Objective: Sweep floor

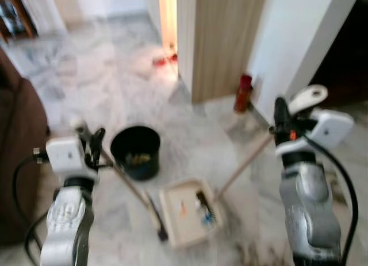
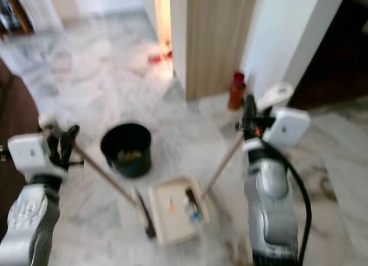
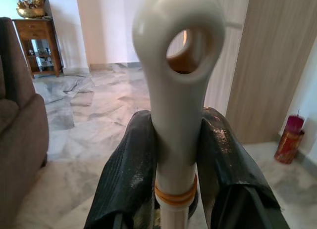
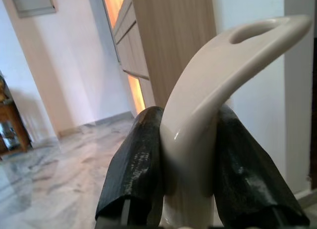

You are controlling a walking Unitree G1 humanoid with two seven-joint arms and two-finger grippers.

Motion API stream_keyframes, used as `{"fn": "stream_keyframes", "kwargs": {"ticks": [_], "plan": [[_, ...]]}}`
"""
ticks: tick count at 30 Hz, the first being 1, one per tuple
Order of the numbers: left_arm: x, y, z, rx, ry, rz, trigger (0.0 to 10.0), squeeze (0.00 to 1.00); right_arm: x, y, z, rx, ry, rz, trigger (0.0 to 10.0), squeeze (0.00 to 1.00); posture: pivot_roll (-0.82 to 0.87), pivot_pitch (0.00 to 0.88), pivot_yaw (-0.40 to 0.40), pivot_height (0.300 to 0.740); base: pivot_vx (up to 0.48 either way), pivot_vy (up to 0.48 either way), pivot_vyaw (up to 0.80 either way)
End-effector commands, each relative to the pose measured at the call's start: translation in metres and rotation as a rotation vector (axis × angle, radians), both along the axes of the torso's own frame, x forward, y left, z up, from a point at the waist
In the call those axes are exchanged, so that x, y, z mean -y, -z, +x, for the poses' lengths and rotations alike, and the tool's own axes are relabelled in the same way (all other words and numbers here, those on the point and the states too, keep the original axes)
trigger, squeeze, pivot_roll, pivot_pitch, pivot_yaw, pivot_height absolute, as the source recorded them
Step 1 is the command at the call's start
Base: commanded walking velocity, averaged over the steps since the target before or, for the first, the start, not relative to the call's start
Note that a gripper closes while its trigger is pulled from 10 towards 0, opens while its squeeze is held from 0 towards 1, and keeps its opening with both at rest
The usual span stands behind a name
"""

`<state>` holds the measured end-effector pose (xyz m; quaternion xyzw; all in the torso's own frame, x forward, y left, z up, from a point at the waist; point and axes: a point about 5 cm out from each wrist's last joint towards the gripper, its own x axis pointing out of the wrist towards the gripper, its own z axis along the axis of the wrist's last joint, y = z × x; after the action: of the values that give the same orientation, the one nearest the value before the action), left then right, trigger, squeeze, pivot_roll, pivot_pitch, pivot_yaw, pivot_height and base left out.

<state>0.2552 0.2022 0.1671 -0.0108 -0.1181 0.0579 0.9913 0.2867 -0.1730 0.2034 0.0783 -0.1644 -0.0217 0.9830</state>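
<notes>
A cream dustpan [image 1: 187,211] lies on the marble floor in front of me, with small bits of debris in it. Its long wooden stick rises to a curved cream handle [image 4: 223,75], and my right gripper [image 1: 282,119] is shut on that handle. My left gripper [image 1: 92,142] is shut on the broom's white handle end [image 3: 178,66], which has a hole in it. The broom's stick slants down to its dark brush head [image 1: 160,226], which rests at the dustpan's left edge.
A black bin [image 1: 135,151] with some litter inside stands just behind the dustpan. A brown sofa [image 1: 17,151] is at the left. A wood-panelled wall corner [image 1: 221,42] and a red can [image 1: 243,92] are ahead on the right. A small red object [image 1: 164,59] lies further off.
</notes>
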Motion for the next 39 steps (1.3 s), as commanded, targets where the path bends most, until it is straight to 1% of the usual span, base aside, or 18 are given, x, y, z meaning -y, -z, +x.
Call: {"fn": "stream_keyframes", "kwargs": {"ticks": [1,13,30,35,36,39], "plan": [[0.001,-0.01,-0.001,0.045,-0.005,0.024,10.0,0.0,0.002,-0.014,-0.004,0.073,0.0,0.034,10.0,0.0,-0.01,0.099,0.044,0.74,0.0,0.45,0.0],[0.002,-0.011,-0.001,0.053,0.003,0.022,10.0,0.0,0.0,-0.017,-0.004,0.086,-0.009,0.043,10.0,0.0,-0.01,0.078,0.045,0.74,0.0,0.423,0.0],[0.002,-0.011,-0.002,0.057,0.009,0.033,10.0,0.0,-0.003,-0.022,-0.003,0.1,-0.012,0.057,10.0,0.0,0.0,0.08,0.043,0.74,0.0,0.0,0.0],[0.002,-0.011,-0.002,0.057,0.008,0.034,10.0,0.0,0.0,-0.035,-0.003,0.166,0.013,0.066,10.0,0.0,0.0,0.081,0.044,0.74,0.0,0.0,0.0],[0.002,-0.011,-0.002,0.059,0.008,0.033,10.0,0.0,0.002,-0.042,-0.003,0.201,0.036,0.074,10.0,0.0,0.0,0.081,0.044,0.74,0.0,0.0,0.0],[0.002,-0.011,-0.002,0.061,0.007,0.032,10.0,0.0,0.003,-0.047,-0.003,0.227,0.046,0.085,10.0,0.0,0.0,0.081,0.044,0.74,0.0,0.0,0.0]]}}
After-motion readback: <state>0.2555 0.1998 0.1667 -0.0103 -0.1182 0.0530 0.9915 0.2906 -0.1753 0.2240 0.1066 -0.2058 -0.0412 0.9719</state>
